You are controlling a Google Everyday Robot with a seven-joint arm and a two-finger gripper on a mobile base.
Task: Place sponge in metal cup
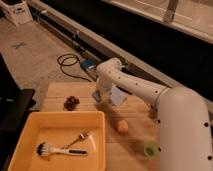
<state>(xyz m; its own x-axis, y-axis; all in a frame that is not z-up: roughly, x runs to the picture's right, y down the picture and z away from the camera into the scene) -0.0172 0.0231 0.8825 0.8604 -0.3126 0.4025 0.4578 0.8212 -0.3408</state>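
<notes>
My gripper (99, 96) hangs low over the wooden table (135, 135), near its back edge. A pale blue-grey piece (118, 95) lies right beside it on the right; I cannot tell whether this is the sponge or the flat cloth, nor whether the gripper touches it. A small dark round thing stands on the table to the gripper's left, clearly apart from it. The arm reaches in from the lower right.
A yellow tray (30, 130) at front left holds a brush (55, 150) and a fork (80, 137). An orange-yellow rounded block (122, 126) and a green cup (150, 148) stand in front of the gripper. A dark chair sits left.
</notes>
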